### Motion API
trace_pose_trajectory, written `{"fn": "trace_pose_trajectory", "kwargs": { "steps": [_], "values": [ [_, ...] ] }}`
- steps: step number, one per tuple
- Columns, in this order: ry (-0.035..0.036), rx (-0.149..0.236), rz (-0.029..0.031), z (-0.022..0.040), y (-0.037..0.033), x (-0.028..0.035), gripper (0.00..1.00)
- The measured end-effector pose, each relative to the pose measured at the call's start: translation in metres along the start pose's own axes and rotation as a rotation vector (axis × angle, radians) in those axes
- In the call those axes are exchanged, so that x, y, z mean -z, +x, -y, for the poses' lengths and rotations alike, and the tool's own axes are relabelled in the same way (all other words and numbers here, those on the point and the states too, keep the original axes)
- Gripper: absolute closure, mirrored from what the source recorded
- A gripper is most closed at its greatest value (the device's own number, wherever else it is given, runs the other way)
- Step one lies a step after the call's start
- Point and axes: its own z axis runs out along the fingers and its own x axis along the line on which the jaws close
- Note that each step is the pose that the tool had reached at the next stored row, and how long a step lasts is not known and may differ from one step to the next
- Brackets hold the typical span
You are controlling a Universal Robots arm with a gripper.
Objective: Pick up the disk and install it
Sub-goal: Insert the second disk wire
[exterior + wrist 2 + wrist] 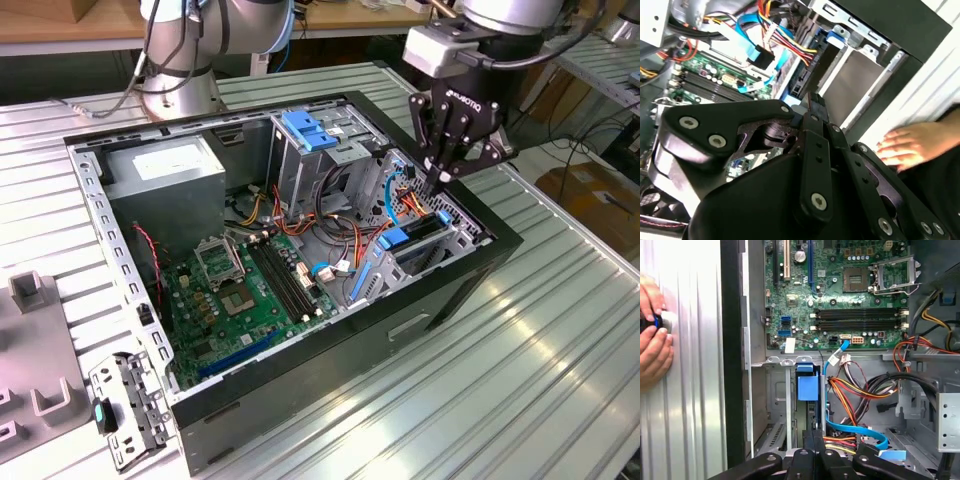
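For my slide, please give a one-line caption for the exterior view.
Robot gripper poised above the disk seated in the drive bay of the open computer case, beside the motherboard.

We see a person's hand (654, 332) cut off by the first wrist view's edge, and the gripper's fingertips are in view.

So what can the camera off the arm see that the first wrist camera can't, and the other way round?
The exterior view alone takes in the grey power-supply box and the whole gripper above the case's drive bay. The first wrist view alone catches a person's hand outside the case. Both show the green motherboard, the coloured cables and the blue-railed disk.
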Motion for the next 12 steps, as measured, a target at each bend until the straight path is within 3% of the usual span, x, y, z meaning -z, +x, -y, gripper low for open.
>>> {"fn": "trace_pose_trajectory", "kwargs": {
  "steps": [2, 4, 5, 7, 12],
  "values": [
    [-0.0011, 0.001, -0.006, -0.0001, -0.01, 0.0012, 0.89],
    [-0.0013, 0.001, -0.0083, -0.0005, -0.0223, 0.0015, 0.89],
    [-0.0012, 0.001, -0.0137, -0.0005, -0.0264, 0.0019, 0.89],
    [-0.0014, 0.002, -0.0271, -0.0006, -0.0352, 0.003, 0.89],
    [-0.003, 0.003, -0.0686, 0.0021, -0.0511, 0.0049, 0.89]
  ]
}}
